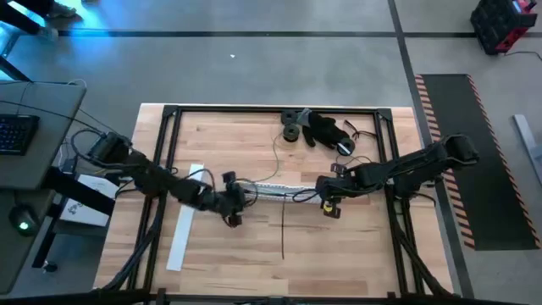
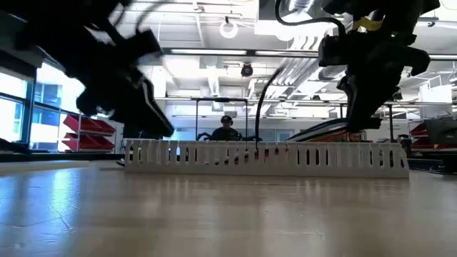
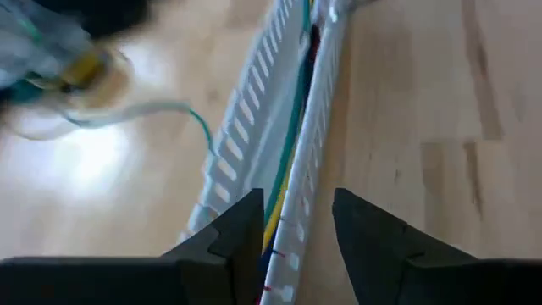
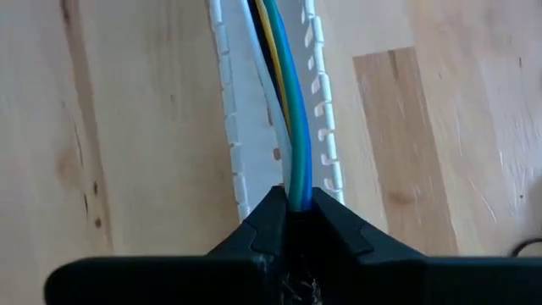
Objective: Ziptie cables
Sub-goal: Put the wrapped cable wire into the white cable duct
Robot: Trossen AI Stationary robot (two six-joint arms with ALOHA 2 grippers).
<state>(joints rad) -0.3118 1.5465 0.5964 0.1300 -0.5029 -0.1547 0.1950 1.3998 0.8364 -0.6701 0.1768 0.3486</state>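
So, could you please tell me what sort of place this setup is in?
It looks like a robotics lab or workshop in an industrial building: a wooden table in a dark metal frame, hazard-striped floor matting, exposed ceiling ducts, and red storage bins in the room behind.

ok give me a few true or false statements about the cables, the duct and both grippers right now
1. The right gripper is shut on the cables. True.
2. The cables lie on bare wood beside the white slotted duct. False: they run inside the duct's channel.
3. The left gripper is clamped on the cables. False: it is open, its fingers straddling the duct.
4. The two grippers work at opposite ends of the duct. True: in the high view the left is at its left end, the right at its right end.
5. The white flat strip sits on top of the duct. False: it lies apart, nearer the table's front.
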